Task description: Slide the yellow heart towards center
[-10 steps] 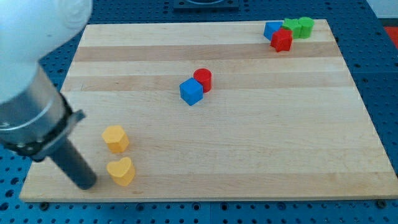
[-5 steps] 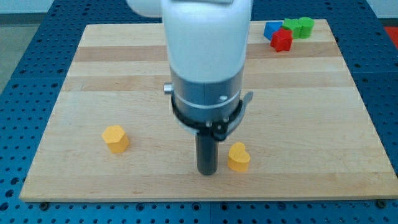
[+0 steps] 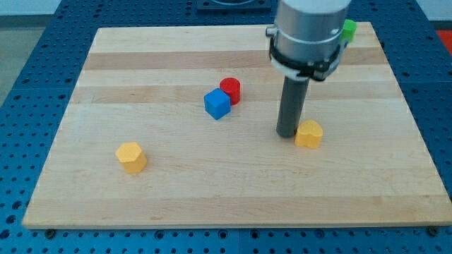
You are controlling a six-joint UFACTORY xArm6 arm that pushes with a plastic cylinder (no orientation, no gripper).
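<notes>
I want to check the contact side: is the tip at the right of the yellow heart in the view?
No, my tip stands just at the view's left of the yellow heart, close against it.

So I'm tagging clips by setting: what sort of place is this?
Likely a robotics lab bench: a wooden board on a blue perforated table, with my tip beside the yellow heart.

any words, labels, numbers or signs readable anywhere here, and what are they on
None: no text, number or sign can be read.
The wooden board is bare wood.
The yellow heart, yellow block, blue cube, red cylinder and green block carry no marks.
The arm above my tip shows no label.
</notes>
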